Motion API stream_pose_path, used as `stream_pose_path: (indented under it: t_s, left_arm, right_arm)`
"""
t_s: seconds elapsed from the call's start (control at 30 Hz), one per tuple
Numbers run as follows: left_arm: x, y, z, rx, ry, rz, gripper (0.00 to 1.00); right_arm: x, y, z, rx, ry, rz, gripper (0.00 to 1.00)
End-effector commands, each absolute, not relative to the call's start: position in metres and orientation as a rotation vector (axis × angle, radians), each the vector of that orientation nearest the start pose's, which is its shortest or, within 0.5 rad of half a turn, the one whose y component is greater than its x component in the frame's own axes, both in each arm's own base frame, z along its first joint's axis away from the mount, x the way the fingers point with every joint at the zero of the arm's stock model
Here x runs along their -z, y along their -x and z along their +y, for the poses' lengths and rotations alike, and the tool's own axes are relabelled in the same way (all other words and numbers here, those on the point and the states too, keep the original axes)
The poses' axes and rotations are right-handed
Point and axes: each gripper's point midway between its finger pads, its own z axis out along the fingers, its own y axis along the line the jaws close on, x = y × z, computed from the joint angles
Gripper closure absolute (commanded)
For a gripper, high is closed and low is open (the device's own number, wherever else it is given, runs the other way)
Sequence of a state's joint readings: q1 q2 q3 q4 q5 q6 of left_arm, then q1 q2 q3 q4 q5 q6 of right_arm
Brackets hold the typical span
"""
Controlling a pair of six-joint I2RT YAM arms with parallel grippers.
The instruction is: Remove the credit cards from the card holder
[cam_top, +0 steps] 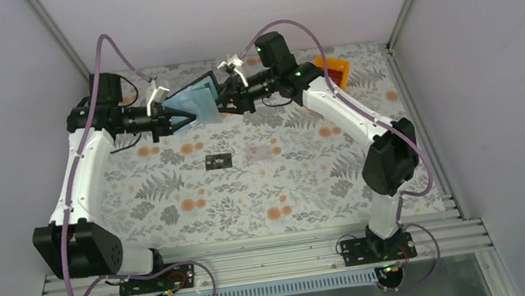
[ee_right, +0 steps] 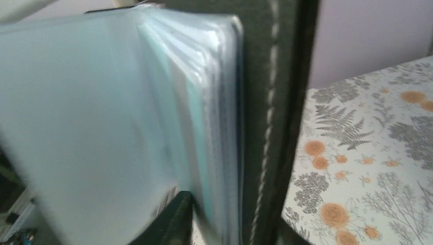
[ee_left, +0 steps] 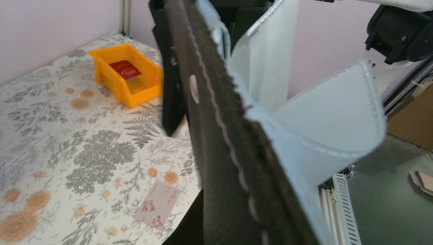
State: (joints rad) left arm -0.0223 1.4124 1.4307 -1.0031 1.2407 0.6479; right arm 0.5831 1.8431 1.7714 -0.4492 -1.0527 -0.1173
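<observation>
Your left claw (cam_top: 181, 117) is clamped hard on one edge of the holder (cam_top: 195, 102), which it carries in the air above the far part of the table (cam_top: 174, 199), spread open with the black cover on one side and the bluish sleeves (ee_left: 327, 127) fanning off it. Treat the holder as light and floppy: the cover looks like soft stitched material and the sleeves are thin clear plastic that will bend and slide over each other, so it will swing if you tug across it instead of along the sleeve mouth. Below and nearer you, a black card (cam_top: 218, 160) and a pink card (cam_top: 264, 152) lie flat on the table, a little apart, so I judge two are out and the rest sit in the sleeves; a teal card (ee_right: 196, 132) seems to show edge-on among them in the right wrist view, though that view is blurred. Cards like these are stiff, thin and slick, so take one by its exposed short edge, pinch it squarely, and draw it straight out in line with its pocket. Your right claw (cam_top: 227, 97) is at the holder's right edge with one finger (ee_right: 173, 219) beside the sleeve stack; you cannot tell from these views whether it has closed on a card or a sleeve, or on nothing. Far right, the orange bin (cam_top: 337, 68) holds a red card (ee_left: 125, 69), which you should leave alone.
</observation>
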Motion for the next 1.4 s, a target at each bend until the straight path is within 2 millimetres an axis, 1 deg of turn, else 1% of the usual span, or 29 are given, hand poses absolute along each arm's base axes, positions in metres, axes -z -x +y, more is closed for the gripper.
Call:
stream_pose_path:
  t_s: [0.0, 0.03, 0.07, 0.1, 0.2, 0.23, 0.27, 0.3, 0.33, 0.37, 0.4, 0.43, 0.47, 0.5, 0.53, 0.57, 0.67, 0.77, 0.87, 0.9, 1.0, 1.13, 1.27, 1.37]
  left_arm:
    - [-0.353, -0.285, -0.172, 1.150, -1.100, 1.612, 0.97]
    - [-0.354, -0.286, -0.171, 1.145, -1.099, 1.613, 0.92]
    - [-0.355, -0.285, -0.171, 1.139, -1.099, 1.614, 0.83]
    - [-0.356, -0.286, -0.171, 1.127, -1.098, 1.620, 0.68]
    - [-0.354, -0.294, -0.168, 1.076, -1.074, 1.665, 0.33]
    - [-0.352, -0.299, -0.165, 1.040, -1.061, 1.687, 0.22]
    - [-0.349, -0.306, -0.162, 1.005, -1.041, 1.718, 0.13]
    - [-0.344, -0.314, -0.158, 0.964, -1.009, 1.759, 0.08]
    - [-0.338, -0.325, -0.152, 0.910, -0.970, 1.807, 0.05]
    - [-0.332, -0.335, -0.146, 0.858, -0.927, 1.854, 0.03]
    - [-0.325, -0.345, -0.139, 0.801, -0.883, 1.901, 0.02]
    - [-0.318, -0.354, -0.132, 0.754, -0.844, 1.939, 0.01]
    - [-0.312, -0.360, -0.127, 0.719, -0.812, 1.972, 0.01]
    - [-0.308, -0.364, -0.123, 0.690, -0.790, 1.993, 0.01]
    - [-0.305, -0.366, -0.121, 0.678, -0.776, 2.006, 0.01]
    - [-0.304, -0.366, -0.121, 0.674, -0.770, 2.009, 0.01]
    - [-0.305, -0.361, -0.123, 0.702, -0.768, 1.996, 0.02]
    - [-0.303, -0.361, -0.124, 0.721, -0.746, 1.998, 0.00]
    - [-0.298, -0.366, -0.120, 0.696, -0.694, 2.018, 0.00]
    - [-0.297, -0.367, -0.119, 0.689, -0.679, 2.024, 0.00]
    - [-0.296, -0.366, -0.118, 0.683, -0.661, 2.020, 0.00]
    - [-0.308, -0.357, -0.119, 0.690, -0.667, 1.985, 0.00]
    - [-0.330, -0.343, -0.119, 0.705, -0.694, 1.917, 0.00]
    - [-0.357, -0.321, -0.126, 0.782, -0.766, 1.825, 0.00]
  right_arm:
    - [-0.346, -0.297, 0.396, -1.397, 1.371, 1.527, 0.87]
    - [-0.345, -0.298, 0.395, -1.386, 1.365, 1.535, 0.95]
    - [-0.343, -0.300, 0.393, -1.368, 1.347, 1.556, 0.96]
    - [-0.340, -0.304, 0.392, -1.341, 1.319, 1.580, 0.96]
    - [-0.328, -0.322, 0.386, -1.268, 1.212, 1.685, 0.96]
    - [-0.321, -0.332, 0.385, -1.224, 1.158, 1.745, 0.96]
    - [-0.314, -0.345, 0.382, -1.151, 1.088, 1.813, 0.96]
    - [-0.304, -0.364, 0.376, -1.039, 0.988, 1.902, 0.96]
    - [-0.291, -0.391, 0.363, -0.855, 0.850, 2.005, 0.96]
    - [-0.279, -0.413, 0.349, -0.675, 0.733, 2.084, 0.96]
    - [-0.267, -0.430, 0.334, -0.500, 0.620, 2.152, 0.96]
    - [-0.256, -0.443, 0.320, -0.347, 0.530, 2.205, 0.96]
    - [-0.248, -0.451, 0.309, -0.222, 0.467, 2.243, 0.96]
    - [-0.241, -0.456, 0.303, -0.134, 0.428, 2.272, 0.96]
    - [-0.238, -0.457, 0.302, -0.084, 0.410, 2.286, 0.96]
    - [-0.236, -0.457, 0.305, -0.064, 0.408, 2.291, 0.96]
    - [-0.242, -0.446, 0.324, -0.127, 0.432, 2.267, 0.96]
    - [-0.251, -0.432, 0.353, -0.243, 0.481, 2.235, 0.96]
    - [-0.261, -0.413, 0.387, -0.406, 0.593, 2.198, 0.96]
    - [-0.263, -0.408, 0.393, -0.445, 0.617, 2.195, 0.96]
    - [-0.268, -0.396, 0.403, -0.553, 0.659, 2.195, 0.96]
    - [-0.274, -0.380, 0.406, -0.652, 0.693, 2.178, 0.96]
    - [-0.275, -0.378, 0.406, -0.662, 0.688, 2.179, 0.96]
    - [-0.270, -0.381, 0.403, -0.637, 0.657, 2.208, 0.96]
